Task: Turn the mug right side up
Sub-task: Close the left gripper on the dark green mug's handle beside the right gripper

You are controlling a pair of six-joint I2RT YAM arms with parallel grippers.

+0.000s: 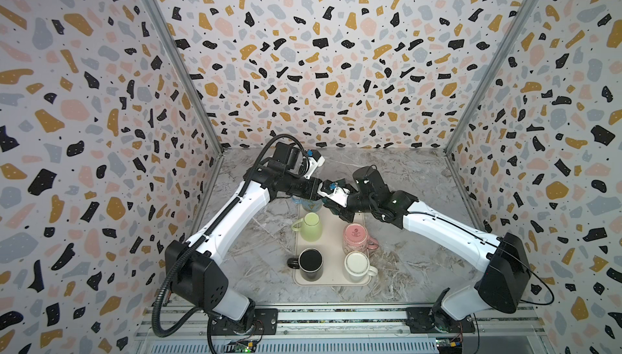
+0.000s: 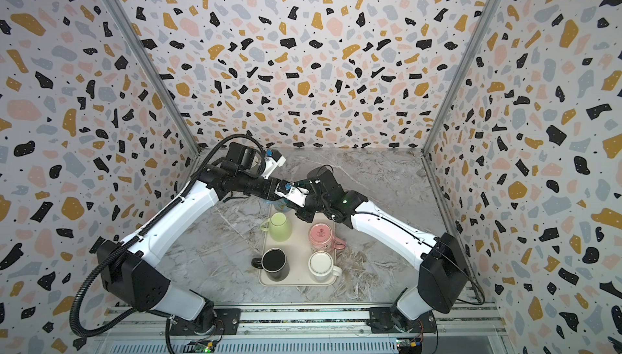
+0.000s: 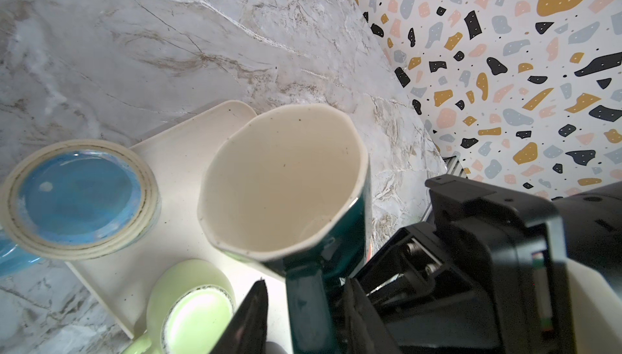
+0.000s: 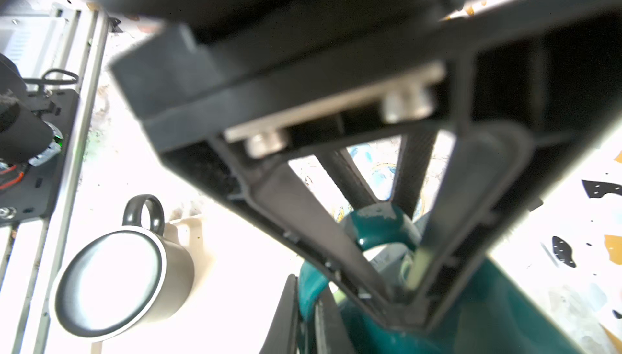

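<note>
The teal mug [image 3: 282, 184] is in the middle of my left wrist view. Its cream-lined mouth faces that camera at a tilt, and the dark green wall shows only along one edge. Its handle [image 3: 304, 305] runs back between the fingers of my left gripper [image 3: 304, 283]. Those jaws stand apart, one on each side of the handle, and a sliver of light shows between one finger [image 3: 252, 315] and the handle.

The right wrist view gives what that one cannot. It shows the handle's loop from the other side, framed by the left gripper's black fingers. At the frame's edge my right gripper [image 4: 304, 302] is pinched tight on a thin strip of teal. I cannot tell which part of the mug that strip is, as much of this view is blown out white.

In both top views the mug is almost wholly hidden beneath my two wrists, which meet over the far end of the tray [image 3: 188, 153]. The left wrist view places it there too, in front of the tray's corner and the marble table [image 3: 134, 49]. It is just beside an upside-down blue mug [image 3: 77, 197], with a green mug [image 3: 192, 305] near. Whether its base touches the tray I cannot tell. A black mug [image 4: 111, 281] shows in the right wrist view, well apart.
</note>
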